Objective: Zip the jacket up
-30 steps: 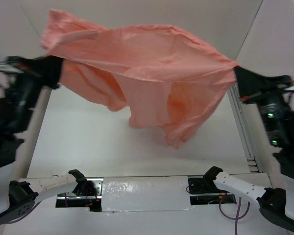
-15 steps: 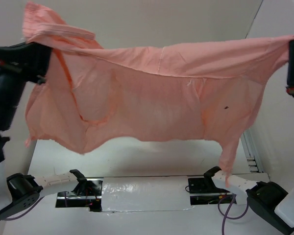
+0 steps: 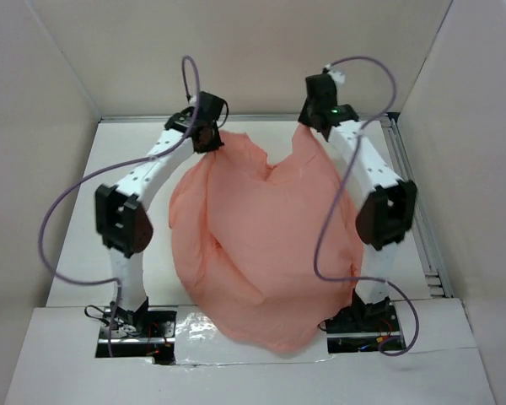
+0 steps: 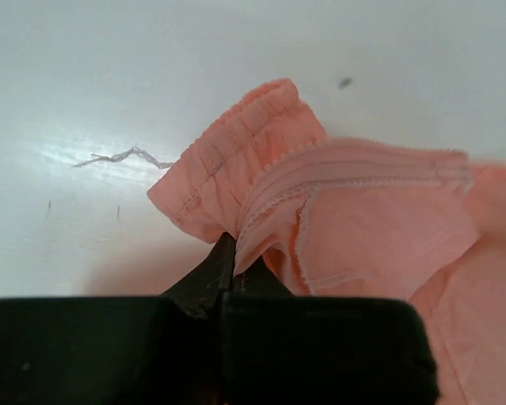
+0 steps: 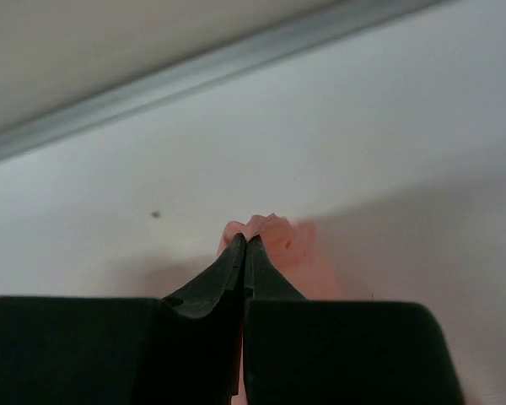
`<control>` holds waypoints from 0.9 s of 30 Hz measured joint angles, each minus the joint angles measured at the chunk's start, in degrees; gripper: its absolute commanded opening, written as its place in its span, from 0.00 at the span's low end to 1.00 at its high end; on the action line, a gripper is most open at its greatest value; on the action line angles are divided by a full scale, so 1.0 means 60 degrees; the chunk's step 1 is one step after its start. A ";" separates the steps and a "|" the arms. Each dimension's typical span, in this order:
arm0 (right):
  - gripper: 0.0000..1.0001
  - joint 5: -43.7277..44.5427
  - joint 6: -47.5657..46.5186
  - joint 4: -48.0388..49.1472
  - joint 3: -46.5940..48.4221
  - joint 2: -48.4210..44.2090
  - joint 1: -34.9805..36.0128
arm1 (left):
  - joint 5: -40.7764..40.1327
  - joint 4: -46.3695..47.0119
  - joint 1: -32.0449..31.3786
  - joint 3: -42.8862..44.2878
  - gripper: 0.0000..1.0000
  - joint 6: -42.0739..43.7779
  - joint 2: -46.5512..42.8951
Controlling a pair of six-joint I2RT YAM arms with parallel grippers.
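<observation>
The salmon-pink jacket [image 3: 261, 245] lies wrinkled on the white table, running from the far side down over the near edge. My left gripper [image 3: 209, 140] is at its far left corner, shut on a hemmed edge of the jacket [image 4: 363, 219], with fabric pinched between the black fingertips [image 4: 215, 266]. At the far right corner my right gripper [image 3: 309, 128] is shut on a small bunch of the jacket [image 5: 274, 229], well above the table. No zipper shows in any view.
Beige walls close in the table on three sides. A metal rail [image 3: 411, 181] runs along the right side and another [image 5: 194, 72] along the back. Purple cables [image 3: 67, 207] loop off both arms. A loose thread [image 4: 118, 157] lies on the table.
The jacket was held up and spread in the air between the grippers. Now both arms reach to the far side and the jacket lies on the table, still held by both.
</observation>
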 measured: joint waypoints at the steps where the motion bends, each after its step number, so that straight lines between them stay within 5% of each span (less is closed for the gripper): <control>1: 0.00 0.0029 0.0106 -0.0219 0.0240 0.0725 -0.0015 | 0.0055 -0.0270 0.0117 0.0113 0.00 -0.0178 0.0754; 6: 0.00 -0.0178 0.0481 -0.0812 0.2703 0.4284 -0.0146 | 0.0645 -0.1246 0.0572 0.2240 0.00 -0.0444 0.3978; 8: 0.08 -0.0401 0.0590 -0.0794 0.3381 0.4987 -0.0270 | 0.0998 -0.1206 0.0812 0.2765 0.04 -0.0433 0.4510; 9: 0.14 -0.0550 0.0641 -0.0754 0.3625 0.5220 -0.0364 | 0.1147 -0.1140 0.0954 0.2852 0.24 -0.0419 0.4572; 11: 0.45 -0.0823 0.0736 -0.0576 0.3770 0.5319 -0.0565 | 0.1457 -0.0973 0.1264 0.3009 0.68 -0.0233 0.4564; 12: 0.56 -0.0947 0.0714 -0.0452 0.3785 0.5315 -0.0667 | 0.1665 -0.0827 0.1421 0.3096 0.98 -0.0146 0.4557; 13: 0.76 -0.1104 0.0714 -0.0288 0.3792 0.5278 -0.0761 | 0.1902 -0.0645 0.1592 0.3155 0.99 -0.0102 0.4535; 16: 1.00 -0.1585 0.0623 0.0073 0.3614 0.5038 -0.0991 | 0.2546 -0.0248 0.2018 0.2907 0.99 -0.0069 0.4262; 22: 1.00 -0.1985 0.0448 0.0091 0.1242 0.2634 -0.0885 | 0.3366 -0.0372 0.2707 0.0845 0.99 -0.0018 0.2331; 27: 1.00 -0.1330 0.1122 0.0667 -0.4415 -0.2211 0.0554 | 0.3847 -0.0011 0.2736 -0.3756 0.99 -0.0270 -0.1585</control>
